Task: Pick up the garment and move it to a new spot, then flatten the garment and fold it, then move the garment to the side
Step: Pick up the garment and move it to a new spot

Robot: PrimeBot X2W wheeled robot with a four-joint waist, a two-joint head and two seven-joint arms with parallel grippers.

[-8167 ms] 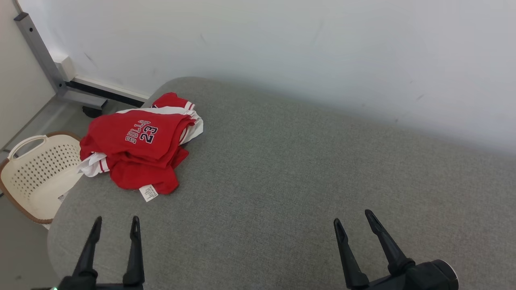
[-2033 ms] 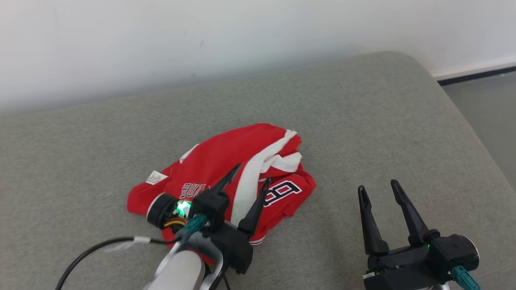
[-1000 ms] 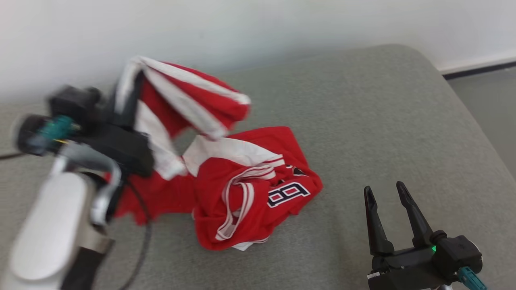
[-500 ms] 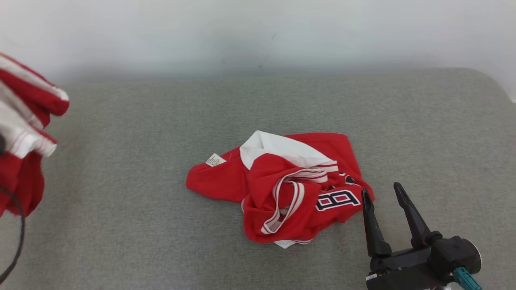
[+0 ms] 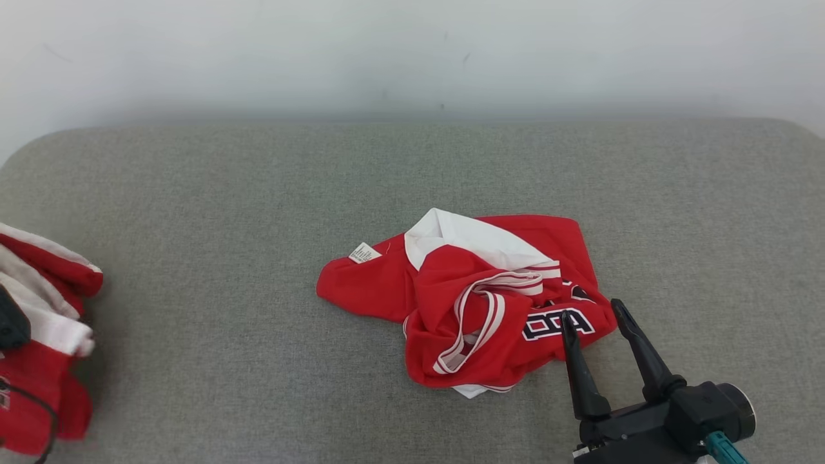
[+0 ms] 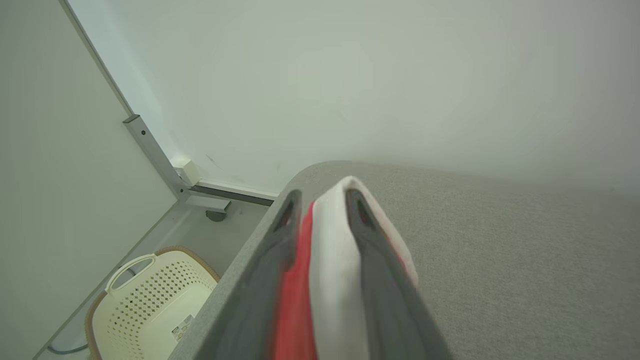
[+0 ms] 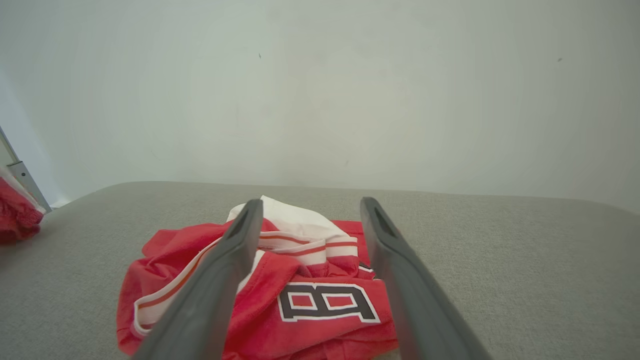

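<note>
A crumpled red garment (image 5: pixel 477 303) with white trim and a dark number lies in the middle of the grey cushion (image 5: pixel 225 212). My right gripper (image 5: pixel 590 309) stands open at its right edge, fingertips over the number. In the right wrist view, the garment (image 7: pixel 310 305) shows between and beyond the open fingers (image 7: pixel 240 235) of my right gripper (image 7: pixel 310 201). A second red and white garment (image 5: pixel 38 322) hangs at the cushion's far left. My left gripper (image 6: pixel 323 195) is opening on this cloth (image 6: pixel 330 280), which is blurred between the fingers.
A cream perforated basket (image 6: pixel 150 295) stands on the floor past the cushion's left end, beside a grey metal frame leg (image 6: pixel 155 155). A pale wall (image 5: pixel 412 51) runs along the cushion's back. The second garment (image 7: pixel 17 215) sits near the cushion's left edge.
My left gripper lifted the red and white garment off the pile and carried it far left, where it now hangs. The camera shifted. The right gripper now overlaps the jersey's edge.
</note>
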